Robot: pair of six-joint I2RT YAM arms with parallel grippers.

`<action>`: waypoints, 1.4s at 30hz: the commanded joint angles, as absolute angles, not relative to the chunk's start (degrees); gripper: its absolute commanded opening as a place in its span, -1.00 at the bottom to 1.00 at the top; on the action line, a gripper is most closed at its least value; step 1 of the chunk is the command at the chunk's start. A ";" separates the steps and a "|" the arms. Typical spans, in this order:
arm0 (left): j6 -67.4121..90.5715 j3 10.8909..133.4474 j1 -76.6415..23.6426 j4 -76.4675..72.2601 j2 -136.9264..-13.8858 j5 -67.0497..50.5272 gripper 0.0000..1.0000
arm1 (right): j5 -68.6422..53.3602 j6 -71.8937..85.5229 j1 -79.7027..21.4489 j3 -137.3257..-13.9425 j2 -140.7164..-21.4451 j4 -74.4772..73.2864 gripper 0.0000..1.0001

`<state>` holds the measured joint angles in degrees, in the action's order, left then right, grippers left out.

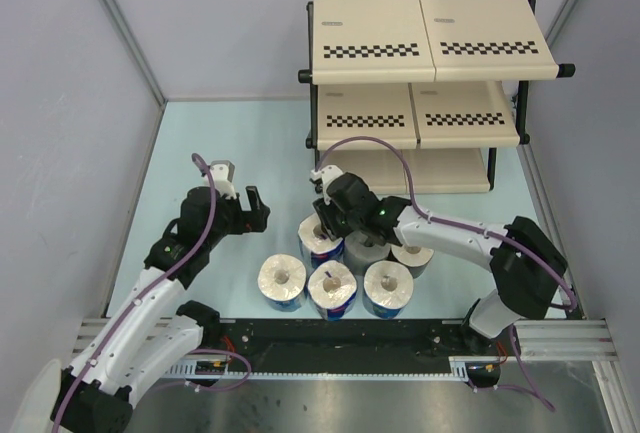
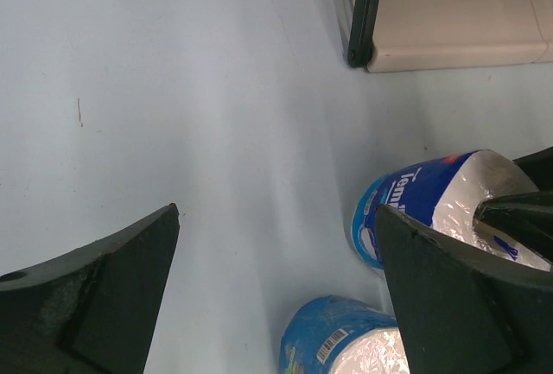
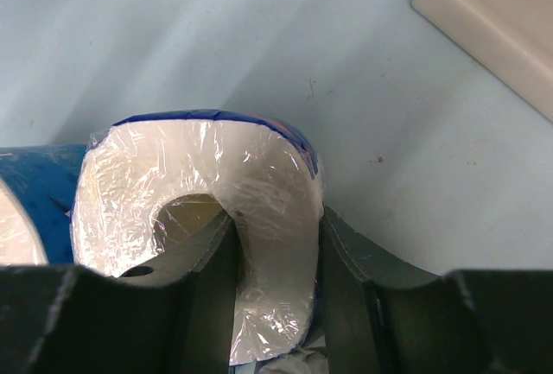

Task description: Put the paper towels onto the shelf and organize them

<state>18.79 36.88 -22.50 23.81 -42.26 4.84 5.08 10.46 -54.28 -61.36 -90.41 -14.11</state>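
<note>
Right gripper [image 3: 275, 253] clamped on wall of 1 Tempo roll [image 3: 173, 184], 1 finger in core, 5 more rolls [image 1: 333, 288] clustered beside, left gripper [image 2: 276, 214] spread wide, 3-tier shelf [image 1: 430, 48] beyond jaws.

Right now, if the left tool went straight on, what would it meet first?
The left tool would likely meet bare table first; the blue-wrapped roll sits off its line, though depth is unclear.
</note>
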 commanded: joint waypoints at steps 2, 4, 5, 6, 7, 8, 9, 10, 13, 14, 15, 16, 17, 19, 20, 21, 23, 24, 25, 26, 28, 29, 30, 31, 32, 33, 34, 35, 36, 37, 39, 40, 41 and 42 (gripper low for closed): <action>17.58 39.38 -22.85 23.82 -42.36 5.45 0.99 | 4.75 10.72 -54.49 -66.53 -84.21 -14.50 -0.35; 17.58 39.46 -22.85 23.82 -42.54 5.45 1.00 | 4.75 10.63 -54.67 -67.67 -81.92 -14.76 -0.36; 17.58 39.46 -22.94 23.82 -42.54 5.45 1.00 | 4.92 10.46 -54.67 -68.20 -81.13 -15.46 -0.37; 17.58 39.46 -22.85 23.91 -42.63 5.45 0.99 | 5.01 10.11 -55.02 -69.25 -79.82 -15.90 -0.37; 17.49 39.46 -22.85 23.82 -42.80 5.45 1.00 | 5.27 10.11 -55.02 -69.87 -79.11 -16.34 -0.38; 17.58 39.55 -22.85 23.82 -42.80 5.45 1.00 | 5.36 10.02 -55.19 -70.40 -78.41 -17.30 -0.39; 17.58 39.55 -22.85 23.82 -42.89 5.45 1.00 | 5.36 9.93 -55.46 -70.92 -76.92 -17.84 -0.39; 17.58 39.55 -22.85 23.91 -42.89 5.36 0.99 | 5.45 9.84 -55.63 -71.97 -76.21 -18.19 -0.41; 17.58 39.46 -22.85 23.82 -42.98 5.36 1.00 | 6.23 9.67 -56.33 -73.56 -73.05 -19.33 -0.43; 17.58 39.55 -22.85 23.82 -43.15 5.36 1.00 | 6.50 9.75 -56.42 -74.00 -72.17 -19.86 -0.44; 17.58 39.55 -22.85 23.73 -43.24 5.36 1.00 | 6.94 9.84 -56.51 -74.44 -71.38 -19.95 -0.44; 17.58 39.64 -22.85 23.73 -43.33 5.27 0.99 | 8.42 9.84 -56.60 -75.05 -70.15 -20.21 -0.45; 17.58 39.64 -22.85 23.73 -43.42 5.10 1.00 | 9.31 9.84 -56.60 -76.54 -69.70 -21.26 -0.45; 17.67 39.55 -22.85 23.64 -43.77 4.92 1.00 | 11.94 9.32 -56.69 -78.74 -69.00 -22.67 -0.48; 17.67 39.55 -22.85 23.64 -43.86 4.75 1.00 | 12.82 8.97 -56.69 -81.01 -68.56 -24.15 -0.48; 17.67 39.55 -22.85 23.64 -44.12 4.57 0.99 | 13.62 8.62 -56.78 -82.34 -68.29 -24.78 -0.50; 17.58 39.64 -22.85 23.73 -44.38 4.48 1.00 | 15.90 7.65 -56.78 -86.02 -67.59 -26.10 -0.52; 17.58 39.64 -22.85 23.64 -44.56 4.40 1.00 | 17.30 7.21 -56.86 -87.35 -67.33 -26.28 -0.53; 17.58 39.73 -22.85 23.73 -44.56 4.39 1.00 | 18.27 6.60 -56.78 -88.67 -67.15 -26.80 -0.53; 17.67 39.73 -22.85 23.82 -44.65 4.48 1.00 | 18.98 5.11 -56.78 -90.51 -67.41 -27.33 -0.53; 17.67 39.73 -22.85 23.99 -44.65 4.48 1.00 | 21.96 3.52 -56.78 -96.04 -68.02 -28.73 -0.55; 17.67 39.73 -22.85 24.08 -44.65 4.48 0.99 | 22.93 2.04 -56.78 -97.98 -68.46 -29.26 -0.56; 17.67 39.73 -22.85 24.17 -44.47 4.48 0.99 | 24.77 1.15 -56.78 -101.74 -69.34 -29.62 -0.57; 17.67 39.73 -22.85 24.34 -44.47 4.57 1.00 | 25.66 0.53 -56.78 -103.43 -69.78 -30.05 -0.58; 17.75 39.73 -22.85 24.35 -44.56 4.57 1.00 | 26.53 0.18 -56.69 -104.93 -70.22 -30.15 -0.58; 17.75 39.73 -22.85 24.35 -44.39 4.57 1.00 | 28.28 -1.39 -56.52 -107.90 -71.18 -29.97 -0.60; 17.75 39.64 -22.85 24.43 -44.30 4.66 1.00 | 29.00 -1.93 -56.25 -109.15 -71.63 -29.71 -0.60; 17.75 39.64 -22.85 24.52 -44.21 4.66 0.99 | 29.70 -2.46 -55.99 -110.73 -72.24 -29.62 -0.61; 17.84 39.64 -22.85 24.52 -44.12 4.66 1.00 | 30.75 -3.07 -55.20 -112.22 -73.55 -29.62 -0.63; 17.84 39.55 -22.85 24.61 -44.03 4.66 1.00 | 31.11 -3.42 -54.76 -115.11 -74.35 -29.62 -0.64; 17.84 39.46 -22.85 24.61 -43.86 4.66 1.00 | 31.38 -3.78 -52.57 -117.85 -75.93 -29.62 -0.67; 17.93 39.38 -22.85 24.70 -43.94 4.57 0.99 | 31.20 -3.69 -51.51 -121.08 -77.85 -30.05 -0.68; 18.02 39.29 -22.85 24.78 -43.77 4.48 1.00 | 30.77 -3.60 -50.63 -122.77 -78.92 -30.49 -0.69; 18.02 39.29 -22.85 24.79 -43.86 4.40 0.99 | 29.72 -3.43 -49.75 -124.78 -80.23 -31.02 -0.70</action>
